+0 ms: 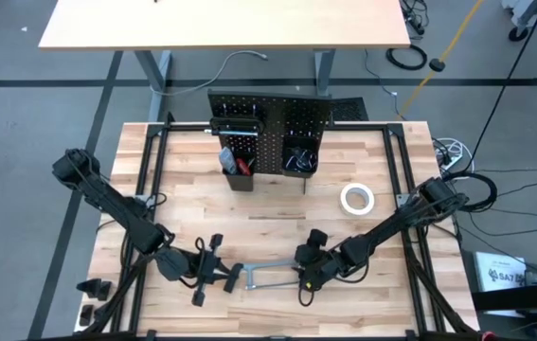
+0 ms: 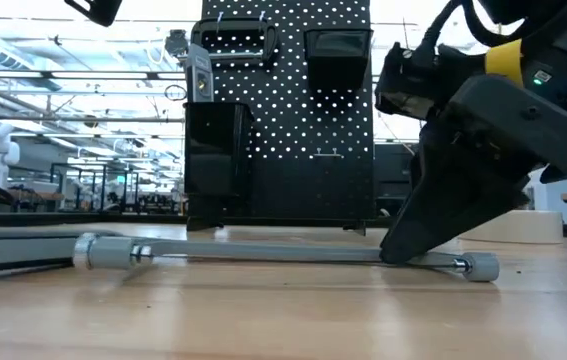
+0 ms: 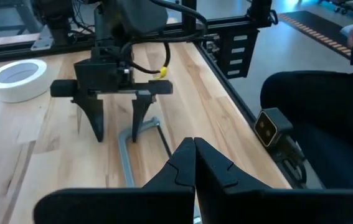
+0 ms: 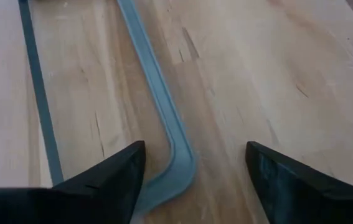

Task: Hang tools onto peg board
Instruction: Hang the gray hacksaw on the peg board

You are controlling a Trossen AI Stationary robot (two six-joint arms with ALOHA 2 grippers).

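A grey hacksaw (image 1: 270,267) lies flat on the table near its front edge, between my two grippers. My right gripper (image 4: 195,168) is open and low over the saw's right end. Its fingers stand on either side of the bent corner of the frame (image 4: 179,155), with their tips down at the table (image 2: 395,255). My left gripper (image 3: 193,149) is shut with nothing in it and hovers above the saw's left end (image 1: 235,277). The black peg board (image 1: 268,123) stands upright at the table's far middle, with two bins on it. My right gripper comes slanting down from the table's right, its fingers across the frame's bent end (image 3: 151,121). One finger (image 4: 123,177) stands right beside the frame. I cannot tell whether it touches. The saw lies flat on the table.
A white tape roll (image 1: 356,198) lies at the right, in front of the peg board. A red-handled tool (image 1: 241,166) sticks out of the left bin; the right bin (image 1: 298,156) holds dark tools. Black frame rails (image 1: 410,189) run along the table's sides.
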